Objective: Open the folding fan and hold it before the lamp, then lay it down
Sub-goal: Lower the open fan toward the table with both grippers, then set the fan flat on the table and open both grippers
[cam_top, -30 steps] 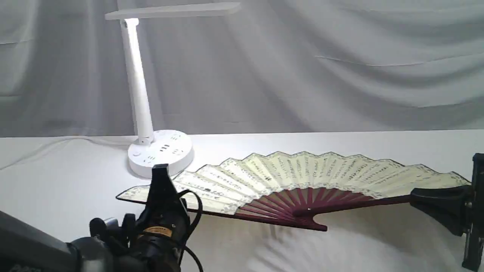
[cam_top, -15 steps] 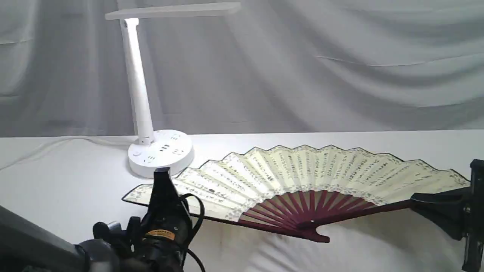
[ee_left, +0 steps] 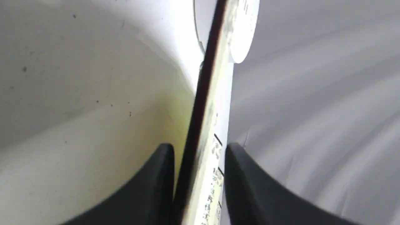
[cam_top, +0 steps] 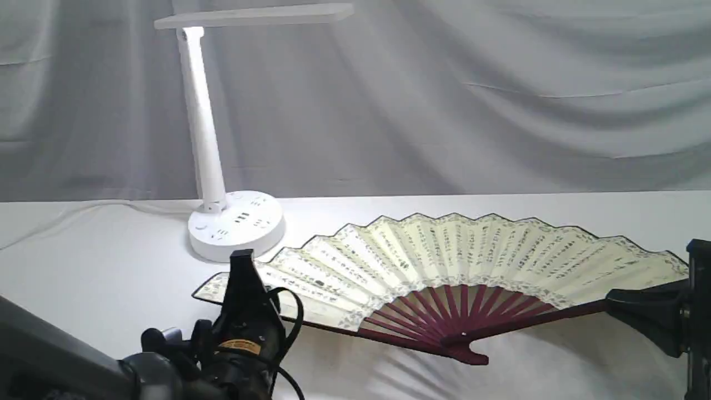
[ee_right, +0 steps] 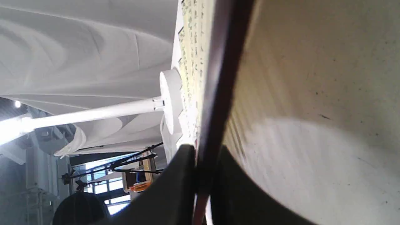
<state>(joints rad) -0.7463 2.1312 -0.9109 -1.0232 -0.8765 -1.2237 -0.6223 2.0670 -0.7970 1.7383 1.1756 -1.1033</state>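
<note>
**While only the right gripper pinches a guard, the open fan hangs low beside the lamp**

Since the folding fan (cam_top: 455, 255) is already spread wide, the opening looks done. It is now held tilted, to the right of the lamp (cam_top: 203, 139) and on the camera's side of it. Its left tip sits just in front of the lamp's round base, and its pivot dips close to the white tablecloth (cam_top: 83, 266). The left gripper (ee_left: 199, 148) is part open around the left guard and the folded paper edge beside it. The right gripper (ee_right: 204, 150) is clamped tight on the dark maroon right guard.

Risks, as I judge them:
- If the arms draw further apart, the pleated paper could tear at a fold — the spread looks near its limit.
- If the two arms lift unevenly, the left guard could twist out of the part-open gripper, leaving the fan swinging from the other.
- Moving toward the lamp could knock the left tip against the base or post.
- The low pivot could drag on the cloth.

Count: one fan, one lamp, two grippers — only the right one gripping the fan.
</note>
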